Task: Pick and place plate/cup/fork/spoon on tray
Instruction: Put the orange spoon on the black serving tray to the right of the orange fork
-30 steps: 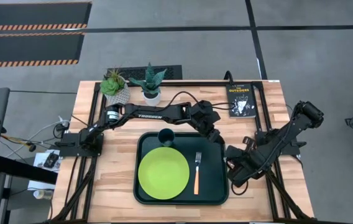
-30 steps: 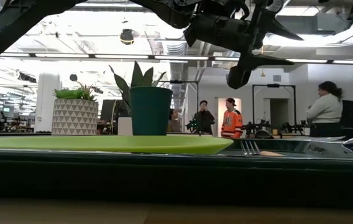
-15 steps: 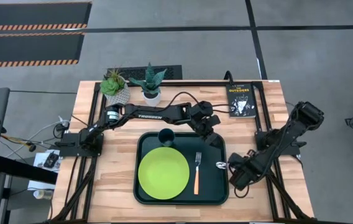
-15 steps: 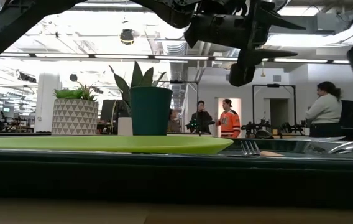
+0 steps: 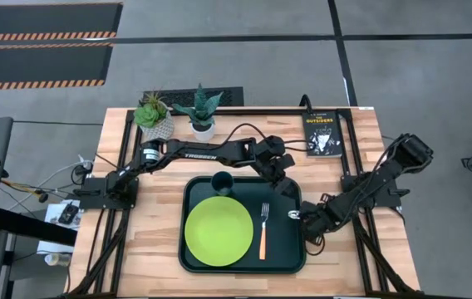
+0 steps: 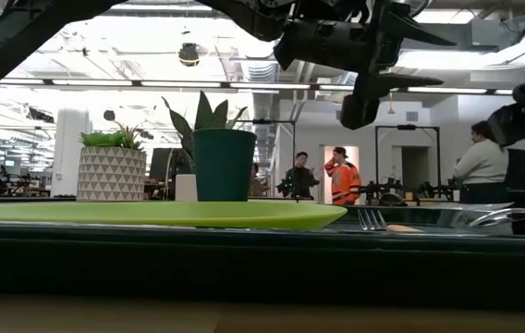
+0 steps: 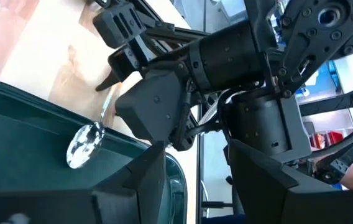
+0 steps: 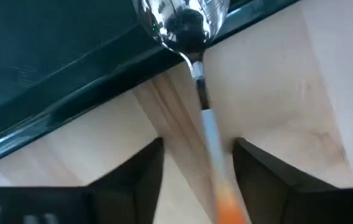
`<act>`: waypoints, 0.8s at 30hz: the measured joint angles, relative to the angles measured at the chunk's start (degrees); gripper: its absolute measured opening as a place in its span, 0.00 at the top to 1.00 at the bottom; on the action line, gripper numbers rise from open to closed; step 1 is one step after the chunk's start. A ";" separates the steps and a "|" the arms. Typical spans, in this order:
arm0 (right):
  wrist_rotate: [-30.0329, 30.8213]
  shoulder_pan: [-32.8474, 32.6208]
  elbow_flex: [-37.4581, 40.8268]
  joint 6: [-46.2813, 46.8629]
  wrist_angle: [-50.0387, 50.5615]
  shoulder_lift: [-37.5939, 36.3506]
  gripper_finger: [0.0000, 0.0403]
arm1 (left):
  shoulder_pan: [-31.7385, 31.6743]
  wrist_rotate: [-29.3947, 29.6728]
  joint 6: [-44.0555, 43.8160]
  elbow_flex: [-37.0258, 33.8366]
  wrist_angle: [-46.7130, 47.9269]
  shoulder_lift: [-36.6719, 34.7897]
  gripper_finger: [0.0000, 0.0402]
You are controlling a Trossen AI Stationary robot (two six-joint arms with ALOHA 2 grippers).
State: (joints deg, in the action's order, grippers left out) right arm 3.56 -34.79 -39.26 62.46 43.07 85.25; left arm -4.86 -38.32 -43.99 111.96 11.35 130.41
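Since a second ago the right gripper (image 5: 306,221) has come down to the tray's right rim, bringing the spoon (image 5: 295,215) with it; the left arm, plate, cup and fork have not shifted.

Nearest the front edge of the tabletop sits the tray (image 5: 196,264), its long side parallel to that edge. The plate (image 5: 218,231) lies flat in the tray's left half, close to its front rim. The fork (image 5: 263,228) lies to the right of the plate, orange handle toward the front rim, tines toward the back, not touching the plate.

At the right rim, about halfway along it, the right gripper's fingers (image 8: 136,174) stand a narrow gap apart with the spoon's handle (image 8: 217,174) between them; contact with the handle cannot be made out. The shiny bowl (image 7: 82,145) reaches over the rim above the tray floor, while the handle runs back over the wood.

Farther back, the cup (image 5: 222,182) stands upright in the tray's back-left part, just behind the plate. The left gripper (image 5: 287,183) hangs above the tray's back-right corner, its fingers (image 7: 133,186) spread apart with nothing between them.

Beyond the tray, a black book (image 5: 322,134) lies near the back-right corner of the tabletop, and two potted plants (image 5: 154,118) stand at the back-left.
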 joint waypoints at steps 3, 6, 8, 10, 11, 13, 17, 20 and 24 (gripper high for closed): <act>-0.30 0.43 0.18 -1.30 -0.26 0.08 0.61 | 0.00 -0.01 -0.01 0.00 0.00 0.00 0.60; -0.27 0.44 0.24 -1.50 0.22 0.13 0.80 | 0.02 0.00 -0.09 0.00 -0.02 0.00 0.60; -0.07 0.52 0.15 -1.46 0.23 0.05 0.92 | 0.02 0.08 -0.11 0.00 -0.02 0.00 0.60; 0.24 0.50 0.15 -0.42 0.31 0.07 0.96 | 0.02 0.16 -0.09 0.00 -0.02 0.00 0.60; 0.47 0.48 0.15 0.43 0.37 0.11 0.95 | 0.01 0.34 -0.09 0.00 -0.02 0.00 0.60; 0.45 0.46 0.11 2.13 0.35 0.09 0.94 | 0.00 0.93 -0.07 0.00 -0.02 0.00 0.60; 0.40 -0.24 -1.31 3.99 1.24 0.01 0.97 | 0.02 1.17 -0.10 0.00 -0.05 0.00 0.60; 0.28 -0.95 -3.18 5.84 1.31 -1.00 0.97 | -0.18 0.14 -0.23 0.00 -0.08 0.00 0.60; 0.70 -3.22 -4.29 11.13 1.58 -5.13 0.97 | -0.90 -4.01 -1.32 0.00 -0.39 0.00 0.60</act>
State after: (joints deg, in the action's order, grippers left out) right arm 4.26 -38.01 -43.55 73.59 44.65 80.12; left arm -5.77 -42.33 -45.31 111.96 10.96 130.41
